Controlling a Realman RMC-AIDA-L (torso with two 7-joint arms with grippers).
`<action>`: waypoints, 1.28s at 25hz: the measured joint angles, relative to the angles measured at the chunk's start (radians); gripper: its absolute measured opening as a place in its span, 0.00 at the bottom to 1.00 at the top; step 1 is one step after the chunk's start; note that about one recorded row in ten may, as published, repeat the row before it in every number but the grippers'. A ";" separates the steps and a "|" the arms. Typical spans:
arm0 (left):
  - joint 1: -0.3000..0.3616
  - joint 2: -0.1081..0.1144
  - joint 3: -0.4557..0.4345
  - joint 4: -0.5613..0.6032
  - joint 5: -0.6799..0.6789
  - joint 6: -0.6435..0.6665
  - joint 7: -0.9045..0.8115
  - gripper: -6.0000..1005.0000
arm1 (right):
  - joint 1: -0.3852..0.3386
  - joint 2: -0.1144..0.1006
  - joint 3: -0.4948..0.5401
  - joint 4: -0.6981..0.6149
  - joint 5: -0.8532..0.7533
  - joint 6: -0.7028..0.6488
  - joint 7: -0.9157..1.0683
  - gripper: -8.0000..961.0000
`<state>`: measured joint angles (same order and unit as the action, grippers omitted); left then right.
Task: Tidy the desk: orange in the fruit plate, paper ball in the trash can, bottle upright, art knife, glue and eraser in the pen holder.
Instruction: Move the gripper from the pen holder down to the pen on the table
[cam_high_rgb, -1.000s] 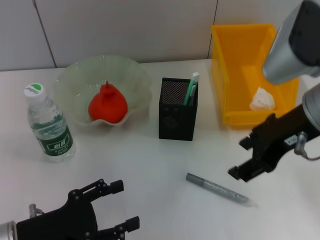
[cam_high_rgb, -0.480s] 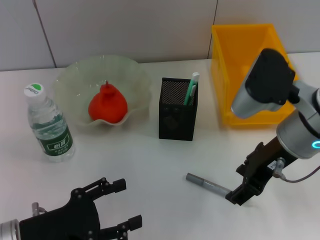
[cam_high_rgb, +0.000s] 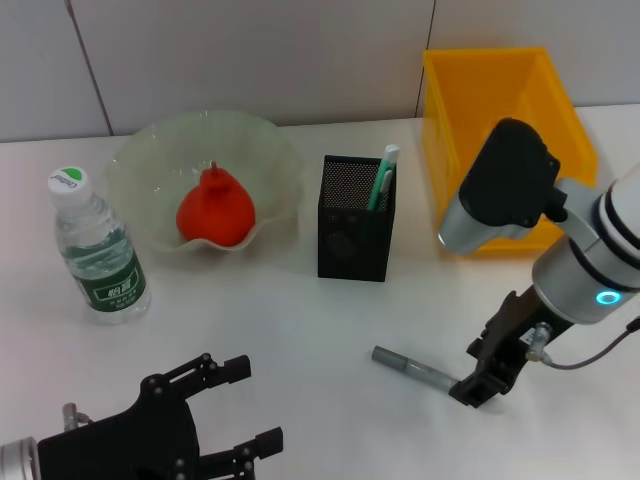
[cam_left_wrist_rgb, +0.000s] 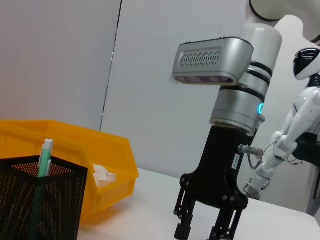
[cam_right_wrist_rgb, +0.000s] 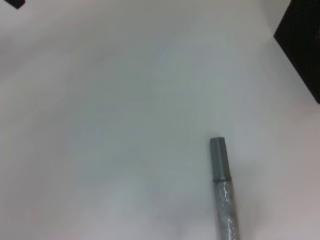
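The grey art knife (cam_high_rgb: 410, 368) lies on the table in front of the pen holder (cam_high_rgb: 355, 232); it also shows in the right wrist view (cam_right_wrist_rgb: 223, 192). My right gripper (cam_high_rgb: 481, 385) is open and low over the knife's right end, hiding that end. The orange (cam_high_rgb: 215, 210) sits in the fruit plate (cam_high_rgb: 140, 150). The bottle (cam_high_rgb: 98, 255) stands upright at the left. A green-and-white stick (cam_high_rgb: 383, 175) stands in the pen holder. The paper ball (cam_left_wrist_rgb: 102, 175) lies in the trash can (cam_high_rgb: 440, 130). The eraser is out of view. My left gripper (cam_high_rgb: 250, 405) is open at the front left.
The right arm's grey forearm (cam_high_rgb: 500, 190) hangs over the trash can's front wall. In the left wrist view the right gripper (cam_left_wrist_rgb: 202, 232) stands upright on the table beside the pen holder (cam_left_wrist_rgb: 35, 205) and the trash can (cam_left_wrist_rgb: 100, 155). A wall runs behind the table.
My right arm has swung left and down, bringing its gripper onto the knife's right end; the arm now covers the paper ball in the head view. The left gripper barely moved.
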<state>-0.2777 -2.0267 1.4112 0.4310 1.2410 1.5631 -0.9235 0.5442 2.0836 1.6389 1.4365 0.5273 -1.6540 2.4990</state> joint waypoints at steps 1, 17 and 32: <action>0.000 0.000 0.000 0.000 0.000 0.000 0.000 0.84 | 0.002 0.001 -0.016 -0.013 -0.002 0.015 0.002 0.67; 0.000 0.000 -0.001 0.000 0.000 0.004 0.000 0.84 | 0.033 -0.001 -0.068 -0.080 -0.009 0.061 0.013 0.57; 0.000 0.000 -0.002 0.000 0.000 0.002 0.000 0.84 | 0.039 -0.001 -0.082 -0.120 -0.011 0.085 0.015 0.45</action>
<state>-0.2776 -2.0264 1.4096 0.4309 1.2410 1.5652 -0.9234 0.5830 2.0831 1.5571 1.3166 0.5167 -1.5691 2.5141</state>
